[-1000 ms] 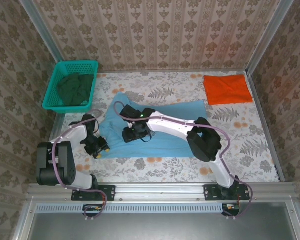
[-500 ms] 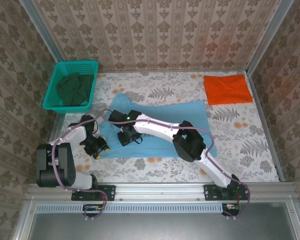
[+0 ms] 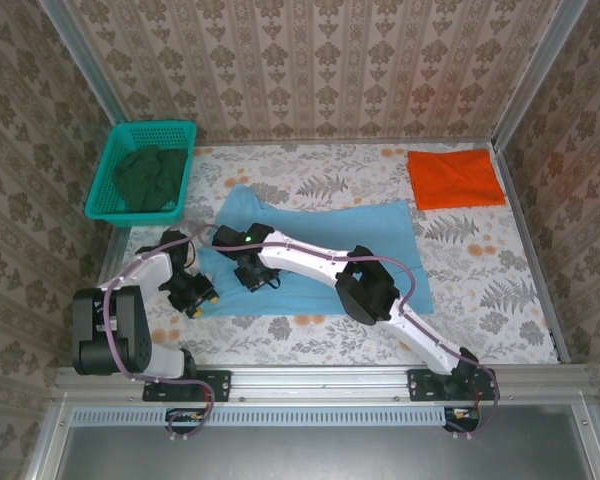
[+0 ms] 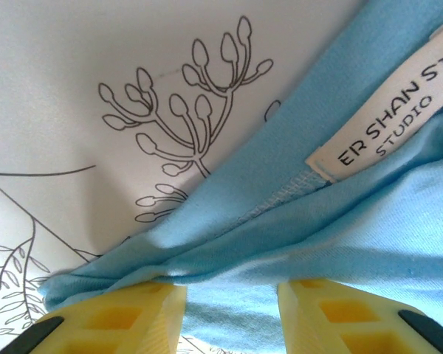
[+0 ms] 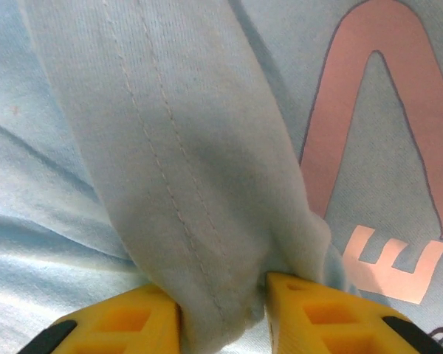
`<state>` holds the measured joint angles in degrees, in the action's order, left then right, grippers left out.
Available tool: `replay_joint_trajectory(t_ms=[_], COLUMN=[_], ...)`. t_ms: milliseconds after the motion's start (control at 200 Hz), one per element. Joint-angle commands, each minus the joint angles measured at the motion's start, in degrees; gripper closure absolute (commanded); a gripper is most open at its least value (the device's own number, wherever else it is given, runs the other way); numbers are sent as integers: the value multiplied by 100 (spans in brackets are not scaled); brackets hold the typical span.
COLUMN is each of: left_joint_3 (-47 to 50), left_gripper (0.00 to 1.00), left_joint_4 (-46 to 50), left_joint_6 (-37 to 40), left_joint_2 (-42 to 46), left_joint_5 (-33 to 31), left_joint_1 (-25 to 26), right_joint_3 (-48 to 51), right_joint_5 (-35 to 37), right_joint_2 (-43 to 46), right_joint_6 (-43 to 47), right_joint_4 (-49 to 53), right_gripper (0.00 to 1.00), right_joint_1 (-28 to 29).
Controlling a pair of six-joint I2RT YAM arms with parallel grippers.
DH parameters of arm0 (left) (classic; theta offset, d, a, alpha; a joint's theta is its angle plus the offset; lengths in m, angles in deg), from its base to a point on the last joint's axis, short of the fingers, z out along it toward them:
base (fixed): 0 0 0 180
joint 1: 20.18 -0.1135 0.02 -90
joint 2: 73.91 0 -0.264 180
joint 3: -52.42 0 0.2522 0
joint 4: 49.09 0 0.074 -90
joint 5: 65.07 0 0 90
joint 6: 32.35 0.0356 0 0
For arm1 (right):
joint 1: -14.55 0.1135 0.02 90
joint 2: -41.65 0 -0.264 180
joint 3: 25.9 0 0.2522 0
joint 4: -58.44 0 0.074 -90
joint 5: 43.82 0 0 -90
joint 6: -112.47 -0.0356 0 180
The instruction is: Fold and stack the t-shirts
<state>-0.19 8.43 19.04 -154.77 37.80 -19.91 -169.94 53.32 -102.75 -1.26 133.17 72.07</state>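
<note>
Looking down from the top camera: two t-shirts on the floral-patterned table (image 3: 500, 290). One light-blue t-shirt (image 3: 370, 240) spread flat across the middle, one orange t-shirt (image 3: 456, 178) folded into a rectangle at the far right corner, well apart from the blue one. One teal basket (image 3: 155, 126) at the far left corner, holding one dark green cloth (image 3: 148, 178). Two arms reaching over the blue tee's left part: left gripper (image 3: 195, 293) at its near left corner, right gripper (image 3: 255, 272) near it, on the cloth a little farther in. Moving to the left wrist camera: two yellow fingertips (image 4: 118, 317) flanking a bunched edge of the light-blue t-shirt, partly closed and not yet gripping that cloth. One white label (image 4: 387, 110) reading "ER SHAN SI STUDIO" sewn at a seam, with the table's leaf drawing beyond. Moving to the right wrist camera: two more yellow fingertips pinching a thick raised fold of the light-blue t-shirt, a stitched hem running up the fold. Two pink letters (image 5: 323, 140), an A and an E, printed on the flat cloth to the right.
</note>
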Motion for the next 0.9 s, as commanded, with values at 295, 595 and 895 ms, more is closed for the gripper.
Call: replay_joint_trajectory(t_ms=[295,595,895], left_joint_3=[284,273,264], left_gripper=[61,64,69], left_joint_4=[-61,17,182], left_joint_6=[-85,-128,-244], left_joint_2=[-176,-162,-106], left_joint_5=[-461,-636,-949], left_joint_1=[-61,-56,-43], right_joint_3=[-13,33,138], right_joint_5=[-481,-893,-1288], right_joint_2=[262,372,412], right_joint_6=[138,94,9], right_joint_4=[74,-35,-190], right_gripper=[79,84,87], right_joint_1=[-220,-534,-865])
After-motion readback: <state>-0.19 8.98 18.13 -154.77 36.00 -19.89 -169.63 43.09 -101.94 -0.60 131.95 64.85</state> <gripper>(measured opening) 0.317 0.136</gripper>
